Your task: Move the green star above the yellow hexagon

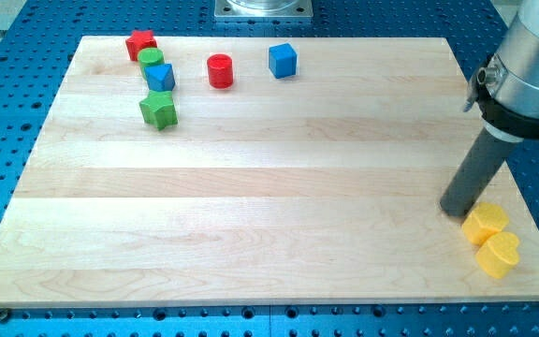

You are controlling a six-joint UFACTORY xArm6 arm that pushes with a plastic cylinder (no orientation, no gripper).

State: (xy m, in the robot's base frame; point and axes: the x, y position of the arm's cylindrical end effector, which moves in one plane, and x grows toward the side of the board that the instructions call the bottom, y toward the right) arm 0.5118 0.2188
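The green star lies at the view's upper left of the wooden board. The yellow hexagon lies near the board's lower right corner, touching a yellow heart just below it. My tip rests on the board right beside the hexagon's left edge, far from the green star.
A red star, a green cylinder and a blue block cluster above the green star. A red cylinder and a blue cube lie near the top edge. The arm's grey body looms over the right edge.
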